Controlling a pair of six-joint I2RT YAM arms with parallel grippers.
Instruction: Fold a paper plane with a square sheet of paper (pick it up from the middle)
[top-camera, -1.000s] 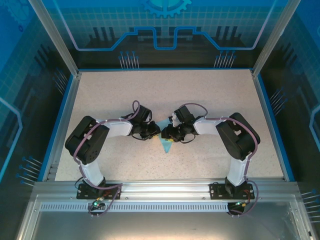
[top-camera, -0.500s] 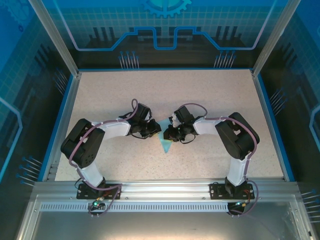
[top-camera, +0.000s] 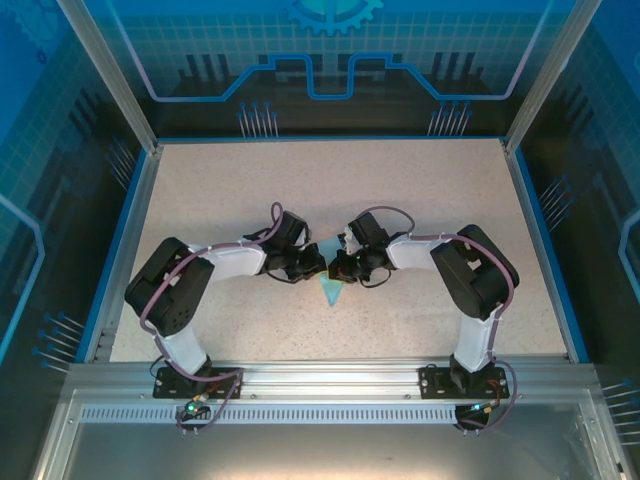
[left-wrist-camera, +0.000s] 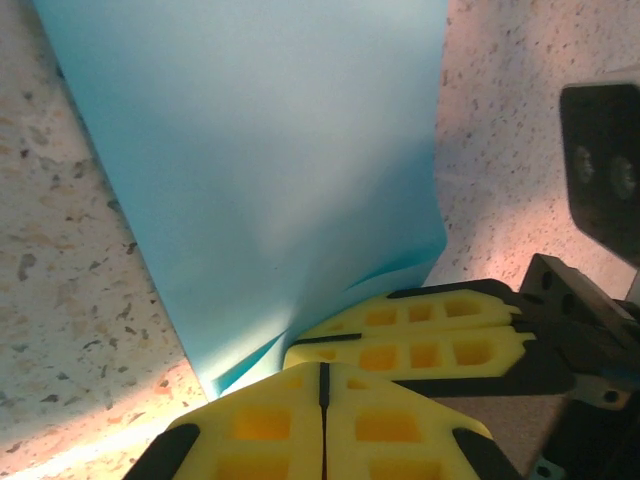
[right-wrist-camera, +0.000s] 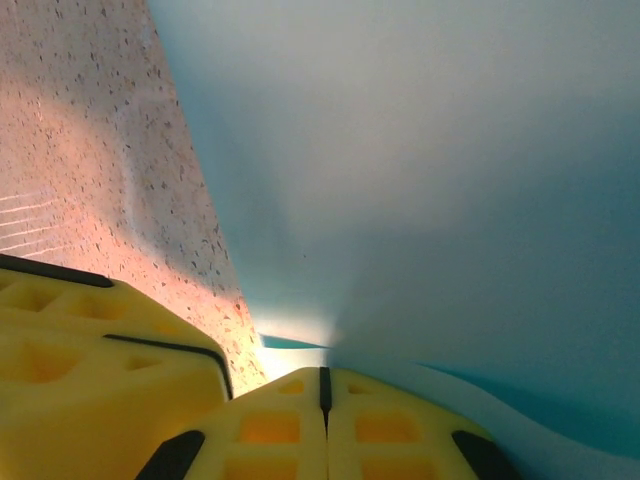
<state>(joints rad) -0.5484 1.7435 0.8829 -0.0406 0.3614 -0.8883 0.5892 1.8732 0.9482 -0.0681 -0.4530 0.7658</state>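
Since a second ago the left arm has moved only a little: a small gap to the right hand (top-camera: 336, 267) remains and the two are almost nose to nose at mid-bench. The right arm has hardly shifted. The paper (top-camera: 328, 290) lies where it lay before, its point aimed at the near edge, with a small corner showing behind the hands.

The left hand (left-wrist-camera: 323, 372) is pinched fully together, its yellow fingers closed to a hairline, and the paper's near edge runs into that pinch. Just beside it, touching or nearly so, the right hand's fingers (left-wrist-camera: 420, 338) are likewise closed on the same edge. In the right wrist view the right hand (right-wrist-camera: 323, 375) has its pads pressed tight with the paper drawn into their tips, and the left hand's fingers (right-wrist-camera: 100, 350) crowd in at the lower left.

The paper (left-wrist-camera: 270, 170) is plain light blue and unmarked. In the top view it is a narrow triangle with a sharp tip. Close up, it spreads flat over the speckled bench (left-wrist-camera: 60, 300), then lifts and buckles in a soft ridge where the fingers grip it, one corner curling up beside the pinch. Its long edge is straight and clean against the bench (right-wrist-camera: 110, 150), and the sheet (right-wrist-camera: 420, 170) shades darker towards the grip.
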